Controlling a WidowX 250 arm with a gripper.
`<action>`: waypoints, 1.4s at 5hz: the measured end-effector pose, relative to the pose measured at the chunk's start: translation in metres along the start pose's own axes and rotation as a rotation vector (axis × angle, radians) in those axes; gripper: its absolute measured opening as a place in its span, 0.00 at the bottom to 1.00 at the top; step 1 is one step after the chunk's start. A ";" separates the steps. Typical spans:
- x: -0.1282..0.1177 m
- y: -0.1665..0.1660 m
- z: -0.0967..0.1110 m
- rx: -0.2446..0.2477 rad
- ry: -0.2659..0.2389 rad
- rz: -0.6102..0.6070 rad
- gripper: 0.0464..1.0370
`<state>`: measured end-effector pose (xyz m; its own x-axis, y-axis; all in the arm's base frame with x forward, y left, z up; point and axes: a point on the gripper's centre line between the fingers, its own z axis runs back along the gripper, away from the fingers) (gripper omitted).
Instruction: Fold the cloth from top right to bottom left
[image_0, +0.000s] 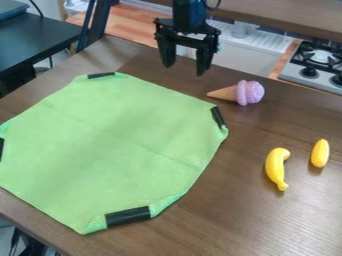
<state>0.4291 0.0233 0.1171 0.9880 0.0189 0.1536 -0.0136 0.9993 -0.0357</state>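
My gripper (186, 69) hangs over the far part of the brown table, fingers spread wide with nothing between them, so it is open. Below and to the left of it, apart from it, the green cloth (113, 140) lies spread out flat on the table. Black strips mark its corners: one at the far top, one at the right, one at the bottom and one at the left edge of the view. The right and bottom corners curl slightly, and faint creases cross the middle.
A toy ice cream cone (242, 93) lies to the right of the gripper, behind the cloth's right corner. A toy banana (276, 167) and a smaller yellow toy (320, 153) lie on the table's (227, 220) right side. A stove (314, 67) stands behind.
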 end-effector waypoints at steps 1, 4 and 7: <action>-0.005 0.000 -0.017 0.005 0.051 0.022 0.96; -0.025 -0.037 -0.014 0.214 0.175 0.387 0.96; -0.020 -0.048 -0.044 0.109 0.087 0.488 0.96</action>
<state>0.4165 -0.0269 0.0723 0.8715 0.4865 0.0614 -0.4885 0.8723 0.0217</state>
